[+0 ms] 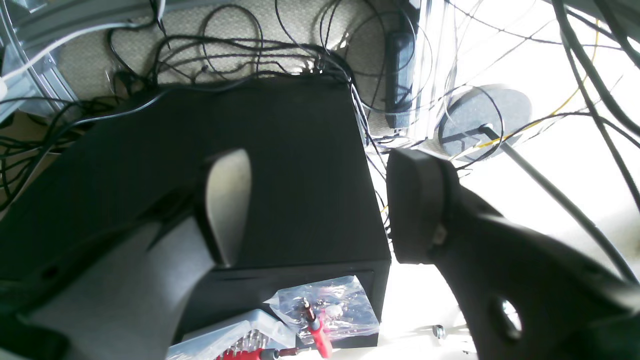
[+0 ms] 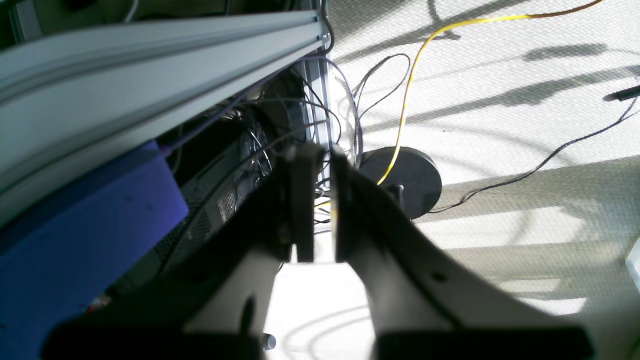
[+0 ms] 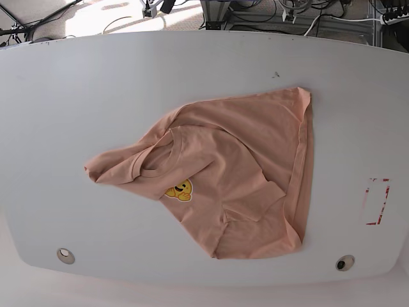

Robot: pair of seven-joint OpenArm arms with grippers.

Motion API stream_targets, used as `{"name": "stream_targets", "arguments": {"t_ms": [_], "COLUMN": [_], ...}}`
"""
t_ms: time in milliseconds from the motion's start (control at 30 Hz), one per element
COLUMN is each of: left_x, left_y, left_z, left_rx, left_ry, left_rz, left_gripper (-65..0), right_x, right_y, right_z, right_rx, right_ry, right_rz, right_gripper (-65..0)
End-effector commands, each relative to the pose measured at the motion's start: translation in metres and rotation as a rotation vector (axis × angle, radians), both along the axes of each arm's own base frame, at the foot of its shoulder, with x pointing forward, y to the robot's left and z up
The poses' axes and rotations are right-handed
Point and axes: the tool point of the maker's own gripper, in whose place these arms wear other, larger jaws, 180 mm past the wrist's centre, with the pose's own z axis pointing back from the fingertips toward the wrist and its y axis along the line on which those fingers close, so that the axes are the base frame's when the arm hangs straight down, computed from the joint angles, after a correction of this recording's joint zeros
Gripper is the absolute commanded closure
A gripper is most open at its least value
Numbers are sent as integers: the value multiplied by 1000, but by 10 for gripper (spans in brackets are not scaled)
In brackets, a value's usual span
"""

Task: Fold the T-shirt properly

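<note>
The left hand (image 1: 320, 210) is seen closest, its fingers held wide apart around nothing; the right hand (image 2: 320, 210) is nearly closed, also empty. Both are kept away from the T-shirt (image 3: 223, 179), probably to leave it free. The T-shirt is spread crumpled on the white surface (image 3: 77, 83), unfolded, its smiling emblem (image 3: 179, 189) upward.
</note>
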Motion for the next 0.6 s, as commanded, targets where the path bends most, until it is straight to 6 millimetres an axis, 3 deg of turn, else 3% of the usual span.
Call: {"name": "stream_targets", "arguments": {"t_ms": [0,167,333,567], "left_x": [1,8,-2,0], "left_y": [5,4,2,-1], "left_z": [0,1,3,13], "left_rx": [9,4,-4,-16], "left_ry": [-6,-51,-92,-188], "left_rz": [7,12,10,-15], "left_gripper": [-389,-389,-389,-389], "right_x": [9,11,16,1], "right_y": [-4,-9,-7,-13], "right_z": [1,5,12,21], "right_rx": [-4,-20,-29,-42], "right_ry": [-30,-60,-103,-116], "right_rz": [2,7,13,23], "right_gripper": [-44,-43,-43,-43]}}
